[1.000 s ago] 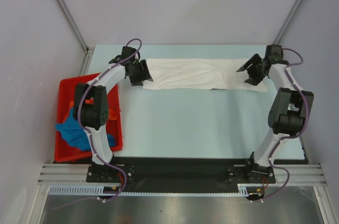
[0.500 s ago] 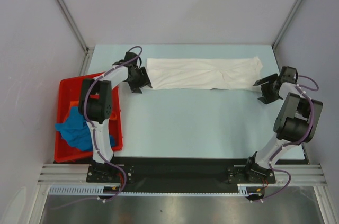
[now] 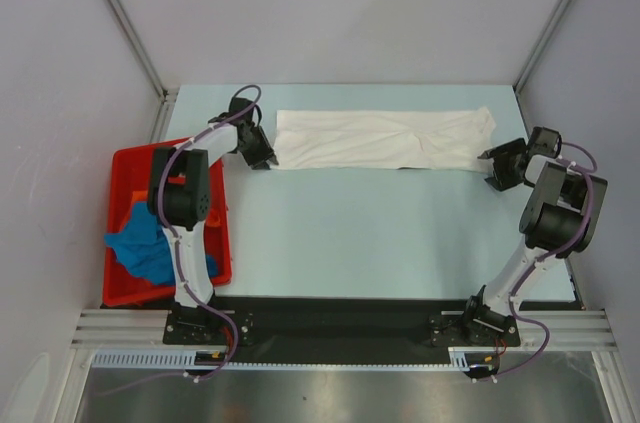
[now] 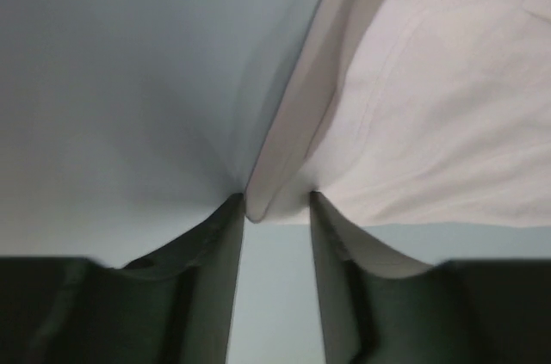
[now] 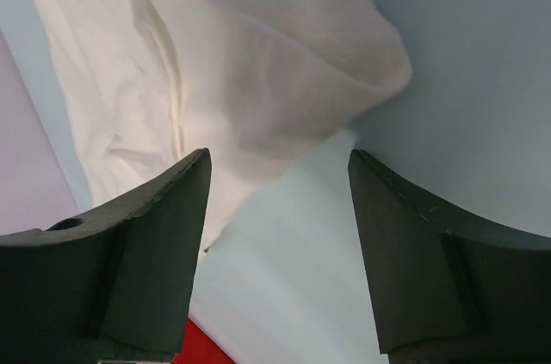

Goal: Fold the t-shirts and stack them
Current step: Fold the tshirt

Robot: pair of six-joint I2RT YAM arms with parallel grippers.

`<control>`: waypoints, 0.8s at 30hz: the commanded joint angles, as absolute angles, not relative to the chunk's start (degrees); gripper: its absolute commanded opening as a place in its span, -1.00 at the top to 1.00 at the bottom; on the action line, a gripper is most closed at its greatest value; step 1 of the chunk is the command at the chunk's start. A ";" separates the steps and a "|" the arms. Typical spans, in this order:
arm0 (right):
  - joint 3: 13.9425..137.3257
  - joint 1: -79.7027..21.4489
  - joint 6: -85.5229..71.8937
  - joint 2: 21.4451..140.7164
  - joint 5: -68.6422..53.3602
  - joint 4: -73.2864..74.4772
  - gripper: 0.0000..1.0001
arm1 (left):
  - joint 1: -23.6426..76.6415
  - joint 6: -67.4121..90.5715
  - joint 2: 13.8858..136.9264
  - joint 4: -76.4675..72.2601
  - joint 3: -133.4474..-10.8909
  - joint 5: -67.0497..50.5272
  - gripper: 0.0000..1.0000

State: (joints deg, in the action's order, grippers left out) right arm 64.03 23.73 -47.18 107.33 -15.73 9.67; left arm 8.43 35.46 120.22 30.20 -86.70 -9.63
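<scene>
Table (image 3: 380, 233), 12 o'clock: folded t-shirt (image 3: 380, 139), lying left to right.
T-shirt's 9 o'clock end: left gripper (image 3: 262, 155).
T-shirt's 3 o'clock end: right gripper (image 3: 492, 165).
Table's 9 o'clock edge: bin (image 3: 128, 158), crumpled t-shirt (image 3: 145, 248) inside.

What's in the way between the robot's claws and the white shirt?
Nothing visible is. The left gripper has its open jaws right at the white t-shirt's left corner. The right gripper, also open, is right at the shirt's right end.

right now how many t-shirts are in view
2: a white t-shirt laid along the far side of the table, a blue t-shirt crumpled in the red bin. Others may hide beneath it.
</scene>
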 commanded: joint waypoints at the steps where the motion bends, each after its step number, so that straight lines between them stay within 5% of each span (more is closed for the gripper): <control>1: 66.70 23.38 -47.28 111.79 -14.42 7.82 -0.39 | 7.82 34.46 123.22 29.26 -88.24 -8.17 0.35; 3: 68.20 23.20 -47.63 113.98 -14.59 7.73 -0.22 | 7.91 34.10 123.75 31.02 -89.38 -7.65 0.81; 4: 69.94 23.12 -47.72 114.60 -14.59 7.82 0.13 | 7.91 34.28 123.58 31.81 -89.47 -7.56 0.99; 7: 74.59 22.33 -46.24 117.32 -13.37 9.57 0.58 | 8.43 35.32 120.78 32.34 -86.41 -7.91 0.99; 10: 79.09 21.36 -44.13 120.31 -12.14 12.03 0.78 | 9.58 37.78 116.22 31.82 -80.70 -8.96 0.99; 21: 102.97 18.02 -34.99 132.53 -12.04 16.26 0.81 | 23.34 45.43 98.62 27.86 -56.09 -11.95 0.99; 24: 107.04 17.58 -34.10 135.51 -12.30 17.93 0.44 | 30.73 49.82 95.20 26.11 -51.34 -13.44 0.99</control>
